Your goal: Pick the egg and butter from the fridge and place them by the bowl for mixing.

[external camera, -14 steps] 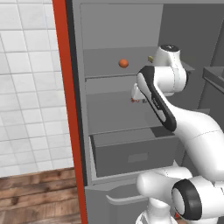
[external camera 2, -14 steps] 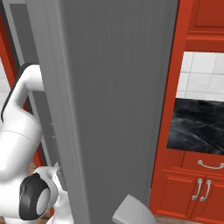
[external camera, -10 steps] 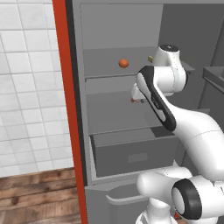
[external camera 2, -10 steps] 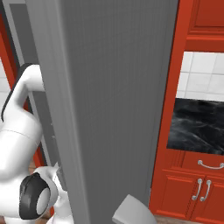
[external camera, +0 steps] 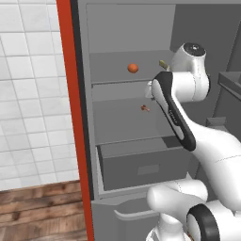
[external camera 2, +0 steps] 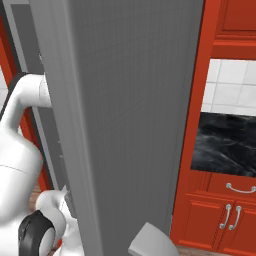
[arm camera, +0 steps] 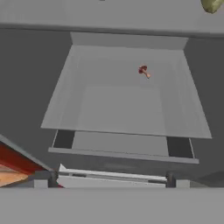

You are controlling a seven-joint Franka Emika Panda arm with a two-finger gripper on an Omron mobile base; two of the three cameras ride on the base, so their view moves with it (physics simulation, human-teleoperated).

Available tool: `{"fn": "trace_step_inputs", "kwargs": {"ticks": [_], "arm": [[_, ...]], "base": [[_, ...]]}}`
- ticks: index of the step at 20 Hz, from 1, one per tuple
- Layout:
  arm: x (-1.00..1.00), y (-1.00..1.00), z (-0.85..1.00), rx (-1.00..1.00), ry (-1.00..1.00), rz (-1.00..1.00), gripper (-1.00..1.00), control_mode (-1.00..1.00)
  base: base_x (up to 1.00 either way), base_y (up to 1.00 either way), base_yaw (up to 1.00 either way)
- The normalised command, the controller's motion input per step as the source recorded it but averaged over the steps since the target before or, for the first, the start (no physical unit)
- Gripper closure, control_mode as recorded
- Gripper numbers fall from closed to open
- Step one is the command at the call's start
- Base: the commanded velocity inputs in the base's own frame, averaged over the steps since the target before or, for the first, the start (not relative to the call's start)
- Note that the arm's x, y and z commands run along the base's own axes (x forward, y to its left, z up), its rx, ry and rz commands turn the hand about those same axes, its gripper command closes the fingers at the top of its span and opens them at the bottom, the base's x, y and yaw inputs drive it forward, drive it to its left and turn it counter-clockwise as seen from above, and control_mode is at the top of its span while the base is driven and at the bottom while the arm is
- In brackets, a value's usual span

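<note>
The tall grey fridge [external camera: 136,37] stands open before me. On its upper shelf the small orange-brown egg [external camera: 133,68] has bare shelf all round, well apart from the pale olive-yellow butter stick [external camera: 163,63]. The middle shelf [arm camera: 127,105] lies broad and bare save one small red-and-white item [arm camera: 144,71] toward the back. The grey drawer [external camera: 146,164] juts out beneath.

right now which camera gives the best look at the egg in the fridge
The left base view: the egg sits in plain sight on the upper shelf of the open fridge, left of the arm. The hand view looks down at the shelf below, and in the right base view the fridge's grey side wall stands in front.
</note>
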Motion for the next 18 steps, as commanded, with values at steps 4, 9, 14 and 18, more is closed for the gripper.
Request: {"fn": "trace_step_inputs", "kwargs": {"ticks": [4, 9, 14, 18], "arm": [[-0.01, 0.0, 0.45, 0.0, -0.32, 0.01, -1.0, -1.0], [0.0, 0.01, 0.34, 0.0, -0.26, 0.01, -1.0, -1.0], [0.0, 0.17, 0.53, 0.0, -0.21, 0.0, -1.0, -1.0], [0.06, 0.18, 0.61, 0.06, -0.04, 0.0, -1.0, -1.0]], "base": [[0.0, 0.0, 0.0], [0.0, 0.0, 0.0], [0.0, 0.0, 0.0], [0.0, 0.0, 0.0]]}}
